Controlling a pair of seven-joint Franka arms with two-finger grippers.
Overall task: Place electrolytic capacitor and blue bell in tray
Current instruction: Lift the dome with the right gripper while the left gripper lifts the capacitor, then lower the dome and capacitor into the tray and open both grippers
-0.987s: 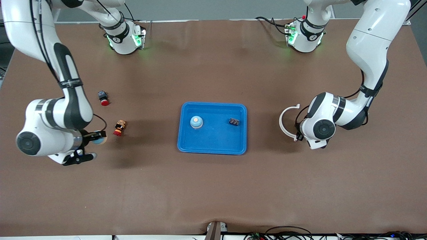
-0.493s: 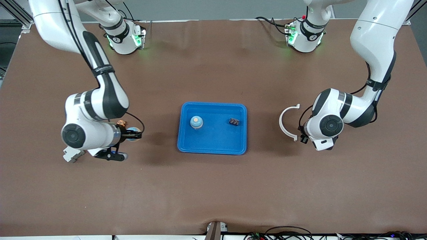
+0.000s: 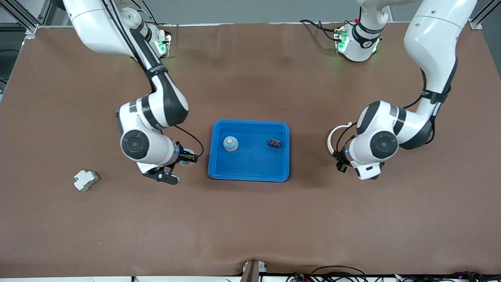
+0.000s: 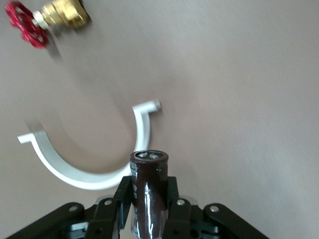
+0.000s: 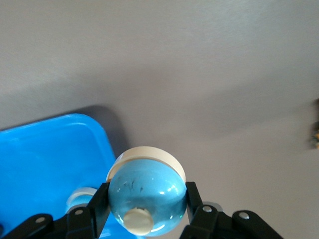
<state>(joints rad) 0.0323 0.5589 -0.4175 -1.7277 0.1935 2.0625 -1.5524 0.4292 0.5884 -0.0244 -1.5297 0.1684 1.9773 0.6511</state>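
Beside the tray (image 3: 282,178), both tools (image 3: 188,156) (image 3: 339,159) grip loads.

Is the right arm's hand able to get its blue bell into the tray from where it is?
Probably yes. The right hand, shut on the blue bell, is just beside the tray's rim at the right arm's end, with nothing between; another bell sits inside, with bare floor around it.

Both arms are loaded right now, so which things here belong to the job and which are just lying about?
Job:
- tray
- blue bell, held in the right gripper, over the table beside the tray
- electrolytic capacitor, held in the left gripper, over the white curved bracket

Lying about:
- second bell and black part, in the tray
- brass valve
- grey block
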